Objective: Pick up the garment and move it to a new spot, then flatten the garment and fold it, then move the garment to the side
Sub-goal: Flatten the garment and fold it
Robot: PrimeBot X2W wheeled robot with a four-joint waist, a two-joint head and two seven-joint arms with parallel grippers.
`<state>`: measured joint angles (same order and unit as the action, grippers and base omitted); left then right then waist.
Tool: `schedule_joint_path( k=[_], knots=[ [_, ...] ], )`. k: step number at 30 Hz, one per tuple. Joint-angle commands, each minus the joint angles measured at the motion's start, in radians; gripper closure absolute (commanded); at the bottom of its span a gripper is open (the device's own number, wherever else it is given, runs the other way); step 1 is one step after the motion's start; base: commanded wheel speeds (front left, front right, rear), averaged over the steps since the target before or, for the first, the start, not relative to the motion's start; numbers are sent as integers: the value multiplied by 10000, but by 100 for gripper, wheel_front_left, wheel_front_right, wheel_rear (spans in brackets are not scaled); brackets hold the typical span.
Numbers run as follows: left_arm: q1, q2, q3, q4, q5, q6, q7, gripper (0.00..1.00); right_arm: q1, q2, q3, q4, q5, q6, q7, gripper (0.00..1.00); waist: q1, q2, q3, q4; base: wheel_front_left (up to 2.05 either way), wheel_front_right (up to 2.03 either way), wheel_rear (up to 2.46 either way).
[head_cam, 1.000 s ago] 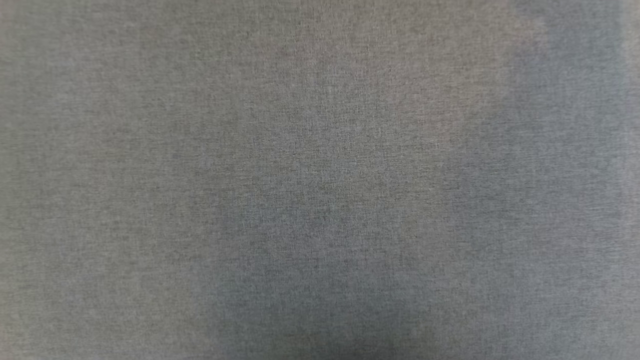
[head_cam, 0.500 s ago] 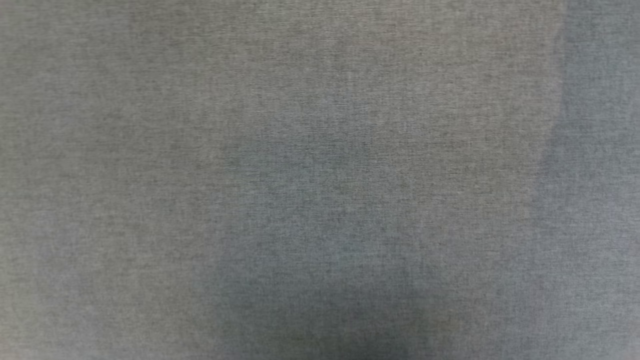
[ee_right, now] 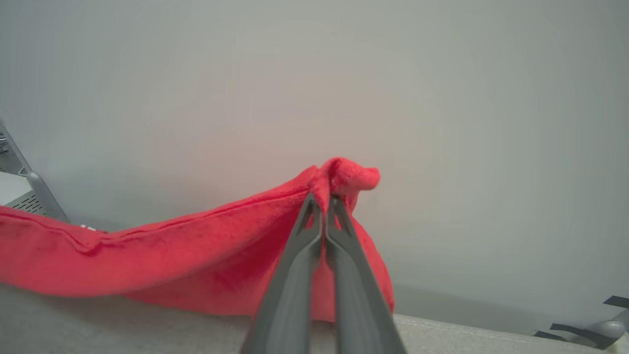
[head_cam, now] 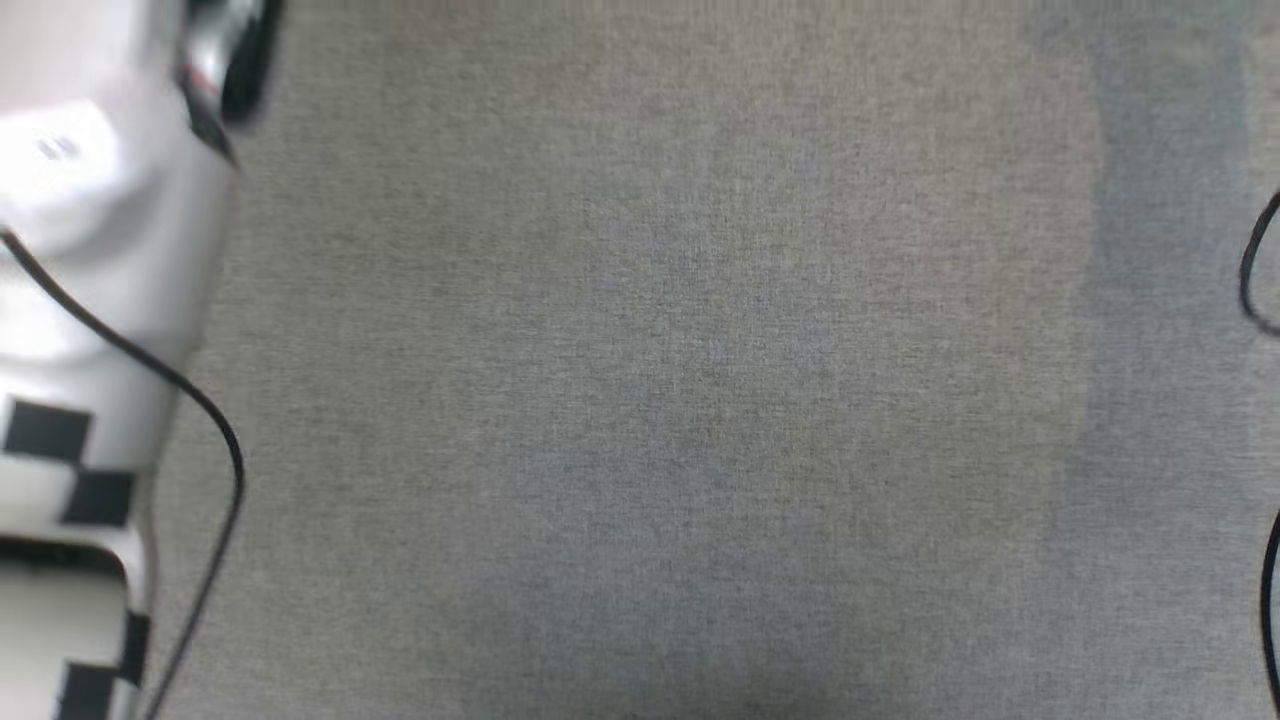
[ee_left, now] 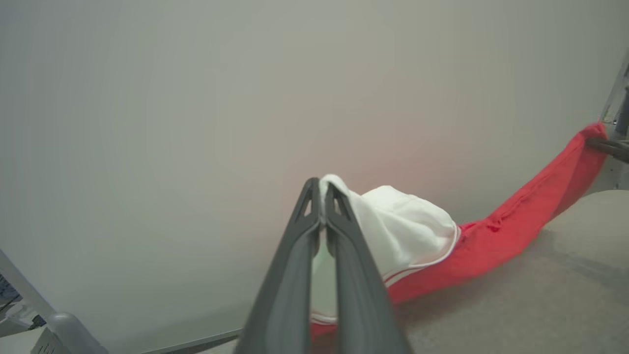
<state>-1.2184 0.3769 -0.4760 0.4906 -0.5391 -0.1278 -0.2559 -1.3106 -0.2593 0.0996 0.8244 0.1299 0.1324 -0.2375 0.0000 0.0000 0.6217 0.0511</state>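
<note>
1. My pale left forearm [head_cam: 90, 250] now fills the left edge of the head view, where a moment ago there was only grey cloth. A black cable [head_cam: 200, 400] curves down beside it. Whether my arm or my head shifted, I cannot tell.
2. The counter [head_cam: 650, 350] under me is covered in plain grey woven cloth, with a softer, darker band of shadow down its right side.
3. Behind it stands a bare, pale grey wall [ee_left: 196, 123], faintly tinted pink near the red cloth.
4. I can make out a set of black squares [head_cam: 45, 430] and some small, blurred dark marks on the white casing of my forearm.
5. My left pincer [ee_left: 323, 189] is pressed together on the white sleeve [ee_left: 408, 231] of the shirt [ee_left: 516, 221], with the cloth bunched over its tips.
6. My right pincer [ee_right: 324, 199] is pressed together on a fold of the red cloth, which rolls over its tips.
7. The shirt hangs between my two pincers in front of the wall, sagging towards the counter. I cannot tell if its lowest edge touches the cloth.
</note>
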Motion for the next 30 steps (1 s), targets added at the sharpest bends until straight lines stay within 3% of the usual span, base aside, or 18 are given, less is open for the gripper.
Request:
schedule_joint_path(
  k=[1, 13, 30],
  knots=[
    [559, -87, -40, -100, -110, -28, -58, 100, 468, -54, 45, 19, 202, -17, -95, 100, 0, 0, -948, 271, 0, 0, 0],
    [4767, -230, -880, 1, -994, -28, -58, 100, 4368, -408, 519, -62, 1856, -17, -120, 100, 0, 0, -3070, 530, 0, 0, 0],
    [8536, 880, -2216, -693, -2192, 15, 258, 100, 8516, -771, 1420, -958, 4244, -17, 1011, 100, 0, 0, -5371, 706, 0, 0, 0]
  ],
)
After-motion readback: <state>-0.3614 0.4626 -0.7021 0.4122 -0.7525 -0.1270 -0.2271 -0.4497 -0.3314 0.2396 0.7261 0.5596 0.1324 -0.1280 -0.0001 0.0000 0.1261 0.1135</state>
